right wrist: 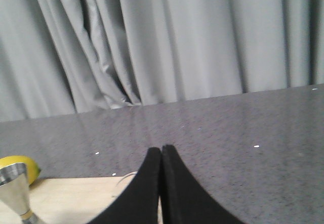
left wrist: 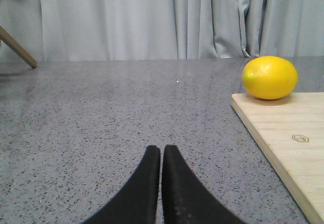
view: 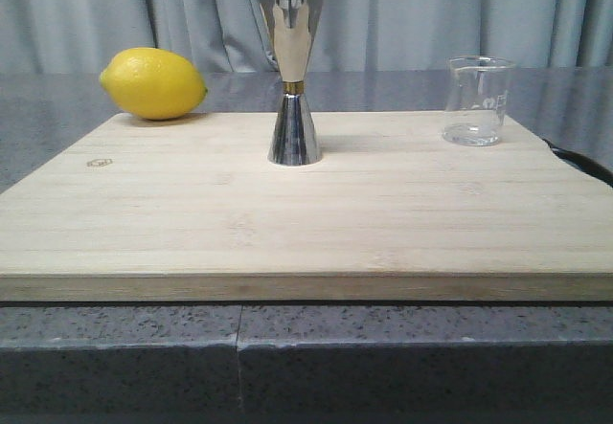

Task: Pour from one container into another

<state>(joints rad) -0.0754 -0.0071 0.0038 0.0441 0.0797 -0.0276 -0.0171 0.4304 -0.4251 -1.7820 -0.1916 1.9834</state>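
Left pincer is out of the front view; the right one's black fingertips show at the right edge. Steel jigger (view: 293, 78) stands upright mid-board, toward the far edge of the wooden cutting board (view: 287, 223). Glass beaker (view: 476, 100) upright at the board's far right corner, well apart from the jigger, looks empty. Lemon (view: 152, 83) at the far left corner, lying over the board's back edge. Board sits on a grey speckled counter (view: 115, 343); grey curtain (view: 96, 12) behind.

Left wrist view: left gripper (left wrist: 161, 155) has its black fingers pressed together, nothing between them, low over the bare counter. Lemon and the board's corner sit off to one side, well apart from the fingertips.

Right wrist view: right gripper (right wrist: 161, 155) fingers also together, holding nothing. Jigger's top cone and the lemon show at the frame edge on the board; beaker's clear rim shows just left of the fingertips.
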